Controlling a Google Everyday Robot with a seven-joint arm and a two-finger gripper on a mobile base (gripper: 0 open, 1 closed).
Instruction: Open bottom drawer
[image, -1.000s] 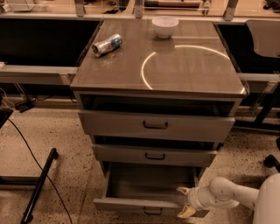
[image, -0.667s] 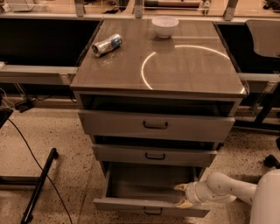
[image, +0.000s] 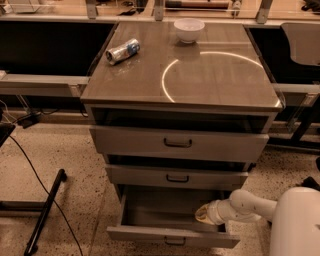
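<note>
Hand (image: 202, 215) sits inside open bottom drawer (image: 150, 234), beneath middle drawer (image: 145, 175).

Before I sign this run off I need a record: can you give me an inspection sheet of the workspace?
Surface: cabinet top, holding two items and showing a ring of reflected light.
Job's things: bottom drawer pulled well out, its inside in view.
Clutter: can lying on its side at back left; white bowl at the back.
Grippers: hand inside the bottom drawer's right side, behind the front panel.
Cables: black cable trailing on the floor, left.
Surroundings: speckled floor; chair at right; black stand leg at left.
</note>
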